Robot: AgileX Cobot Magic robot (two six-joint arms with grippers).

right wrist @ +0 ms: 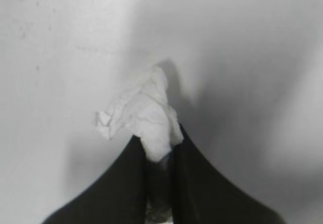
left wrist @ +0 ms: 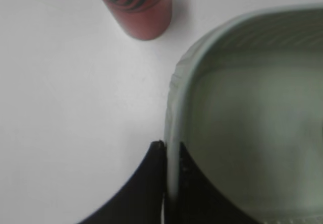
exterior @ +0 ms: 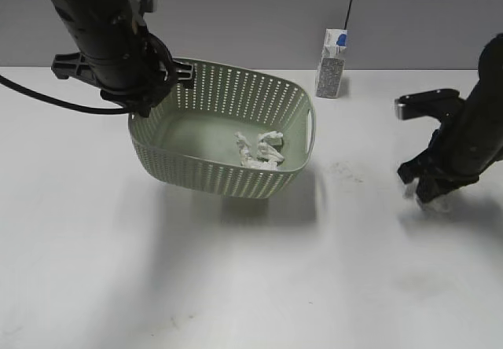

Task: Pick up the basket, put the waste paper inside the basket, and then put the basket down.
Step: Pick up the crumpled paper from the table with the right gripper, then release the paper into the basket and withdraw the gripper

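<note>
The pale green basket (exterior: 228, 172) hangs tilted above the white table, held by its left rim. My left gripper (exterior: 149, 97) is shut on that rim (left wrist: 172, 148). Crumpled white waste paper (exterior: 259, 148) lies inside the basket. My right gripper (exterior: 431, 188) is at the table's right side, just above the surface. It is shut on another wad of waste paper (right wrist: 144, 115), which sticks out past the fingertips.
A white-and-blue carton (exterior: 332, 64) stands upright at the back, right of the basket. A red drink can (left wrist: 139, 4) stands on the table near the basket's left rim in the left wrist view. A black cable runs off the left edge.
</note>
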